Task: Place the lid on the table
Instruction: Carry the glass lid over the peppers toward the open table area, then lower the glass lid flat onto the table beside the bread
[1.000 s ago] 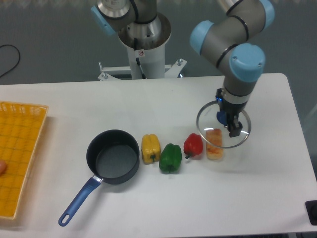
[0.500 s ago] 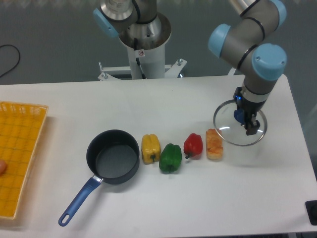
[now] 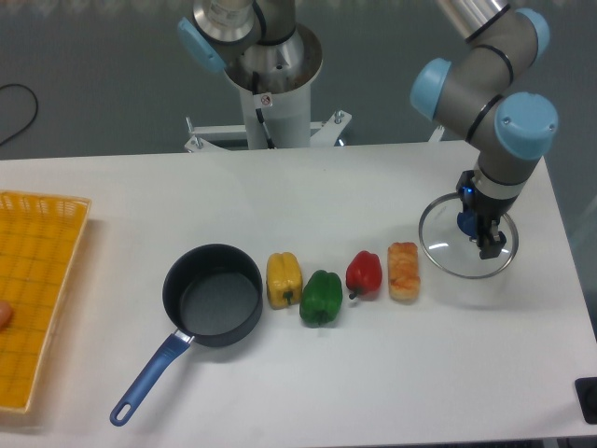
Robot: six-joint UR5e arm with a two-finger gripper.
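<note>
The lid (image 3: 446, 245), clear glass with a thin silver rim, hangs level just above the white table (image 3: 308, 373) at the right side. My gripper (image 3: 478, 231) comes down from above and is shut on the lid's blue centre knob. The lid sits to the right of the bread roll (image 3: 403, 271), apart from it, and casts a faint shadow on the tabletop.
A dark blue saucepan (image 3: 213, 295) with a long blue handle stands left of centre, uncovered. A yellow pepper (image 3: 284, 279), green pepper (image 3: 321, 297) and red pepper (image 3: 364, 273) line up beside it. A yellow-orange mesh tray (image 3: 37, 294) lies at the far left edge.
My gripper has carried the lid rightward, from above the bread roll to a spot beyond it, and it now sits lower near the tabletop.
</note>
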